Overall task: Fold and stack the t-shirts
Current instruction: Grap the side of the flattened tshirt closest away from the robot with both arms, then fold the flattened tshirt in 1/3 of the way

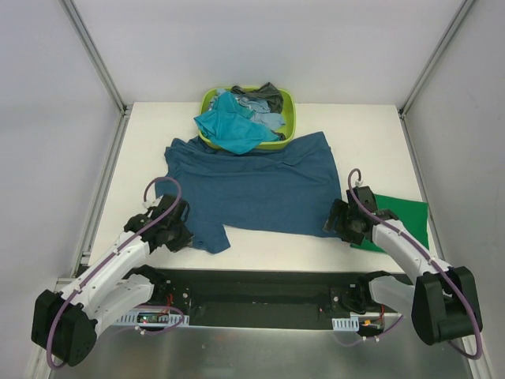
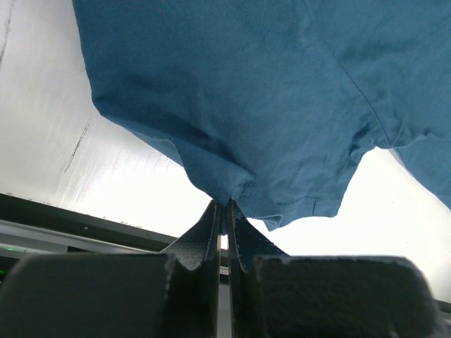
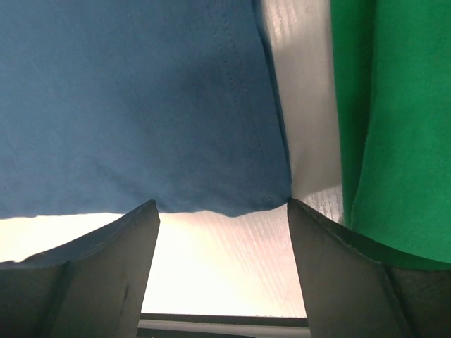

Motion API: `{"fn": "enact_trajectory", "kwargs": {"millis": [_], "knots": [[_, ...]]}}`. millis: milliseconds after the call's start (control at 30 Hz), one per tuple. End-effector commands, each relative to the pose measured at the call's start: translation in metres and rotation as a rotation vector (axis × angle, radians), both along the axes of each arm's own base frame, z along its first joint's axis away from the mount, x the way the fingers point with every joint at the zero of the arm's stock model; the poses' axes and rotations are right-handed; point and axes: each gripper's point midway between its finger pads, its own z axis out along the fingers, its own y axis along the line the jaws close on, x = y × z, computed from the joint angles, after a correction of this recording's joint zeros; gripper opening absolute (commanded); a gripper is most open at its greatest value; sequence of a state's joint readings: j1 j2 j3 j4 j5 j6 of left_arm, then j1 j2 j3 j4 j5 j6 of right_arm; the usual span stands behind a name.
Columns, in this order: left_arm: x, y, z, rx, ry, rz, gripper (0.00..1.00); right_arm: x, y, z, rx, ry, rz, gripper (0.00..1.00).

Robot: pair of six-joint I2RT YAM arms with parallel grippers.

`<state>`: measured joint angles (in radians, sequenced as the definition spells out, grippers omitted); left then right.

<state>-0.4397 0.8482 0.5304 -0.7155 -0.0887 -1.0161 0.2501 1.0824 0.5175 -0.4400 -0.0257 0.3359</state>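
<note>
The large dark blue t-shirt [image 1: 252, 185] lies spread on the white table. My left gripper [image 1: 187, 233] is shut on its near left corner, and the cloth [image 2: 232, 105] is pinched between the closed fingers [image 2: 243, 232]. My right gripper [image 1: 338, 225] is open at the shirt's near right corner; the hem [image 3: 141, 141] lies just past the fingertips, untouched. A bright green t-shirt [image 1: 404, 217] lies folded to the right, also in the right wrist view [image 3: 394, 127]. Teal [image 1: 229, 126], light blue [image 1: 264, 118] and dark grey [image 1: 268, 95] shirts are heaped in the basket.
The lime-green plastic basket [image 1: 287, 103] stands at the back centre, and the teal shirt spills over its front onto the blue one. Metal frame posts [image 1: 95, 55] rise at the table's back corners. The black mounting rail [image 1: 260, 288] runs along the near edge.
</note>
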Motion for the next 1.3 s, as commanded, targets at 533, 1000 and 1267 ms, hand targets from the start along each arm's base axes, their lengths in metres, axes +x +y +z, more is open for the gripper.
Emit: {"fn": "enact_trajectory", "kwargs": {"millis": [533, 1000, 1267], "knots": [[-0.014, -0.016, 0.029, -0.1, 0.005, -0.077, 0.0, 0.0, -0.011, 0.002, -0.046, 0.012, -0.046, 0.01], [-0.085, 0.015, 0.11, -0.189, -0.128, -0.053, 0.0, -0.085, 0.004, 0.054, 0.089, 0.123, 0.154, 0.01], [-0.11, 0.01, 0.146, -0.329, -0.26, -0.112, 0.0, -0.128, 0.007, 0.064, 0.152, 0.18, 0.209, 0.01]]}}
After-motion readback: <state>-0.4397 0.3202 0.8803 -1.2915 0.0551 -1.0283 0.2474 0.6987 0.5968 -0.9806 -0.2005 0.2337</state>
